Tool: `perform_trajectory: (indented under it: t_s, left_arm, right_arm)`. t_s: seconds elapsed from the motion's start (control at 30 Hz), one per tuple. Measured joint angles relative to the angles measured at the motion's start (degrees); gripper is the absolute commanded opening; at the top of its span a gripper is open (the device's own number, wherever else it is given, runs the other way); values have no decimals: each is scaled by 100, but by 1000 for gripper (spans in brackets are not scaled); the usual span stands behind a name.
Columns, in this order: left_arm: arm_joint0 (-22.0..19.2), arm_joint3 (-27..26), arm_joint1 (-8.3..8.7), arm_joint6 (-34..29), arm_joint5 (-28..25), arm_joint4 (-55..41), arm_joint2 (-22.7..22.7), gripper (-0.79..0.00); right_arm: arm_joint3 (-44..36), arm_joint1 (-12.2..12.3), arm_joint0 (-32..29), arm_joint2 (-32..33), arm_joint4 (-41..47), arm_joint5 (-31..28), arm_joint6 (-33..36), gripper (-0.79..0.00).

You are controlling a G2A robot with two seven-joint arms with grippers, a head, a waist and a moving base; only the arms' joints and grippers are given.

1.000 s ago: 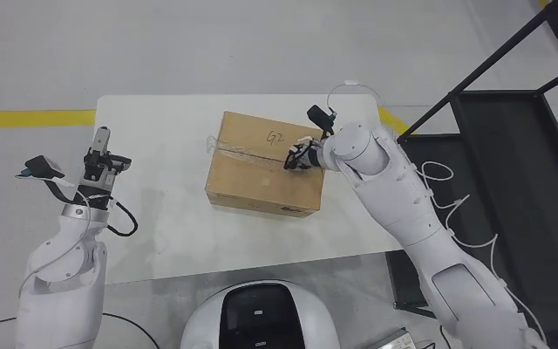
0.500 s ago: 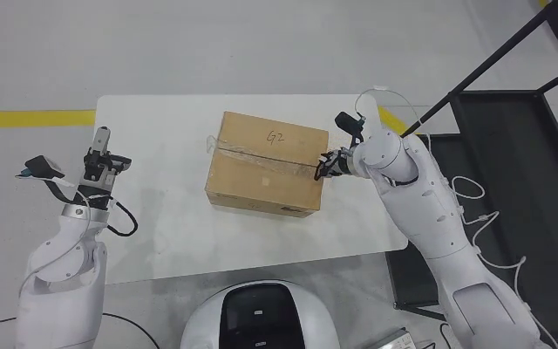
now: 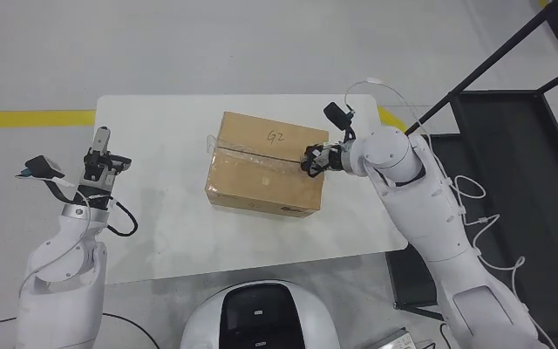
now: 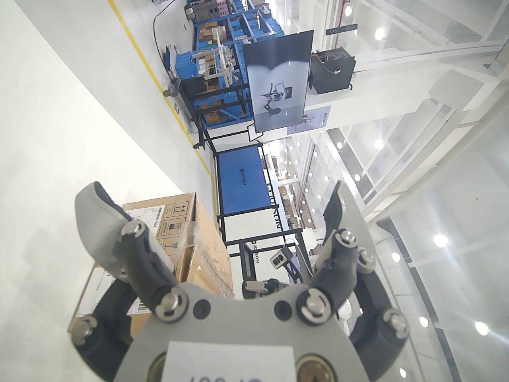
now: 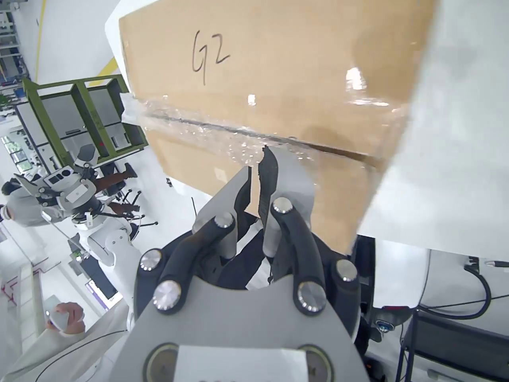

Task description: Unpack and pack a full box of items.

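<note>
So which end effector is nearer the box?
Right. The right end effector is at the box's taped seam; the left end effector is by the table's left edge, well apart from it.

box point(image 3: 266, 164) | brown cardboard, flaps shut, clear tape along seam | flat, table centre

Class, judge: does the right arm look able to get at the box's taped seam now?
Probably yes: the right gripper sits at the end of the taped seam on the box, nothing between them.
</note>
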Motion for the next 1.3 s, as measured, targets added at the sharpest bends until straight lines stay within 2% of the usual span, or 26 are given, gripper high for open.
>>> perform_trajectory:
  t_s: [0.13,0.27,0.47,0.6,0.7,0.73,0.8,0.83,0.87,0.9,0.93,1.0,1.1,1.2,1.3]
  left_arm:
    - [0,0,0,0,0,0,0,0]
    - [0,0,0,0,0,0,0,0]
    - [0,0,0,0,0,0,0,0]
    - [0,0,0,0,0,0,0,0]
    - [0,0,0,0,0,0,0,0]
    - [0,0,0,0,0,0,0,0]
    - [0,0,0,0,0,0,0,0]
    - [0,0,0,0,0,0,0,0]
    - [0,0,0,0,0,0,0,0]
    - [0,0,0,0,0,0,0,0]
    - [0,0,0,0,0,0,0,0]
    - [0,0,0,0,0,0,0,0]
    - [0,0,0,0,0,0,0,0]
    - [0,0,0,0,0,0,0,0]
    - [0,0,0,0,0,0,0,0]
  right_arm:
    - [521,-109,193,-409,135,-171,-377,-785]
    - [938,-121,353,-541,-40,-147,-433,-785]
    - [958,62,260,-111,-475,22,-80,-785]
    - [631,249,13,343,-882,123,314,-785]
    - [172,332,-185,734,-730,95,493,-785]
    - [29,342,-257,874,-574,30,447,-763]
    - [-293,344,-451,1174,-172,-251,158,-591]
    - [-428,335,-548,1283,6,-423,-42,-465]
    - [-559,324,-654,1374,167,-621,-293,-271]
    - [-724,306,-806,1456,321,-914,-690,-194]
    - [-847,292,-926,1485,352,-1161,-1046,-191]
    - [-1079,246,-1211,1467,276,-1690,-2009,0]
    - [-1233,175,-1525,1261,115,-2259,-3285,0]
    - [-1192,134,-1723,932,-774,-2691,-4375,0]
    - [-1008,72,-1892,724,-1155,-2819,-5479,0]
